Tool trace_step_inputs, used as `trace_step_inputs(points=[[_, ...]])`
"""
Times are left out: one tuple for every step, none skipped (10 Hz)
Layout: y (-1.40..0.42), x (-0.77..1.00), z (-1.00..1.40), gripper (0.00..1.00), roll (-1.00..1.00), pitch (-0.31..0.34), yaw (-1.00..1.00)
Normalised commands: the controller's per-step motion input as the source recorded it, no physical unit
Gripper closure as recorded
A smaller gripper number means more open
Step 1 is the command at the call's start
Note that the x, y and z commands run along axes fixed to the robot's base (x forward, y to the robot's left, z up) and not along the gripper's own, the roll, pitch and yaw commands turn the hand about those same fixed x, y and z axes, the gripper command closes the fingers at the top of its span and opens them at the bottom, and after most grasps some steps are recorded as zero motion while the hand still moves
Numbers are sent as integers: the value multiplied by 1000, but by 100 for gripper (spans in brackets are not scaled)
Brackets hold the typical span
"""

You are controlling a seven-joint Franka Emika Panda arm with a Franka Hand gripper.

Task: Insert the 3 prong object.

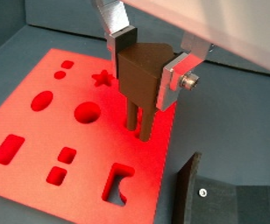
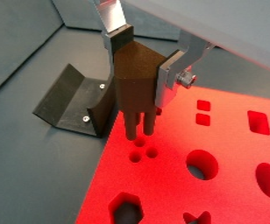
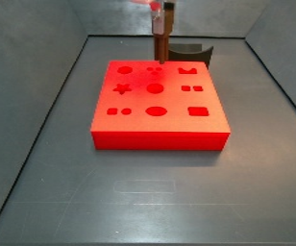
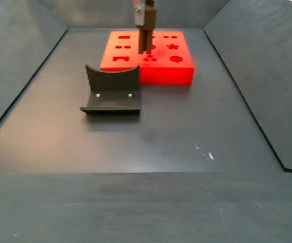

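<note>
My gripper (image 1: 147, 66) is shut on the 3 prong object (image 1: 140, 77), a narrow dark brown piece held upright with its thin prongs pointing down. It also shows in a wrist view (image 2: 135, 80). The prong tips hang just above the red block (image 2: 219, 188), close to a cluster of small round holes (image 2: 142, 154) near the block's edge. I cannot tell whether the tips touch the block. In both side views the gripper (image 3: 163, 21) (image 4: 143, 13) stands over the block's (image 3: 158, 120) (image 4: 174, 74) edge nearest the fixture, with the piece (image 3: 163, 46) (image 4: 143, 40) below it.
The red block carries several other cut-outs: a star (image 1: 101, 79), round holes (image 1: 88, 112) and rectangular slots (image 1: 8, 148). The dark fixture (image 4: 111, 91) stands on the grey floor right beside the block and also shows in three other views (image 2: 73, 101) (image 1: 219, 197) (image 3: 189, 53). Grey walls enclose the floor.
</note>
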Motion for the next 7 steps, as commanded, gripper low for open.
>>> trace_step_inputs(points=[[109,406,0,100,-16,500,0],[74,437,0,100,-96,500,0],[0,589,-57,100,-86,497,0],[0,0,-40,100,0,0,-11],[-169,-143,-51,100,-80,-76,83],[-323,-317,0,100,-40,-121,349],[-217,-251,37,100,-40,-123,257]])
